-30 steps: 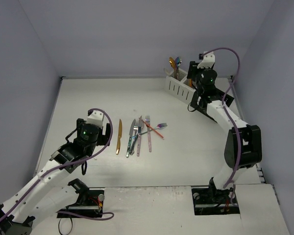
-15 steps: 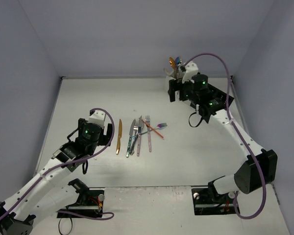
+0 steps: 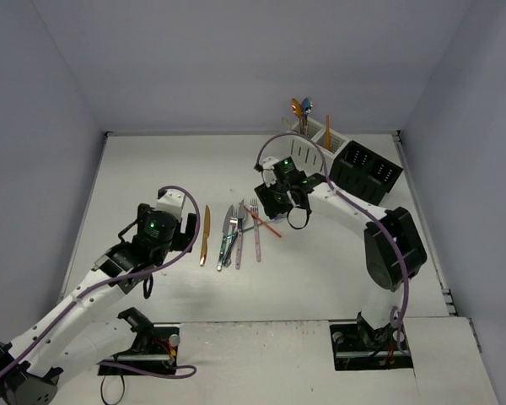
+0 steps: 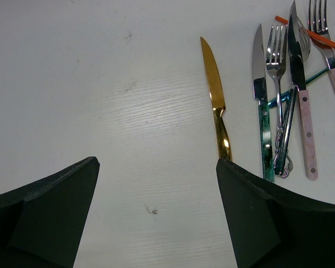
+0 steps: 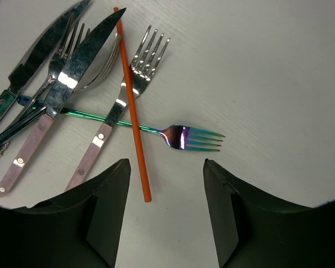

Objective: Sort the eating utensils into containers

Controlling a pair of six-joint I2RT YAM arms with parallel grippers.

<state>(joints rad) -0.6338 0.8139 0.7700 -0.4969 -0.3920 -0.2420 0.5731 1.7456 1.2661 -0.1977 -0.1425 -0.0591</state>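
My right gripper (image 5: 166, 167) gapes empty at the frame's bottom. Just above it, an iridescent blue-green fork (image 5: 184, 137) lies under a thin orange utensil (image 5: 133, 111). My left gripper (image 4: 156, 167) is spread wide below a shiny gold knife (image 4: 215, 95).

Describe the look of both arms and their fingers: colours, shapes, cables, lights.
The left arm and right arm match: white tubular links, bulky black joint housings, a purple cable looping along each, a small green light on the wrist. The fingers are matte black, broad and wedge-shaped.
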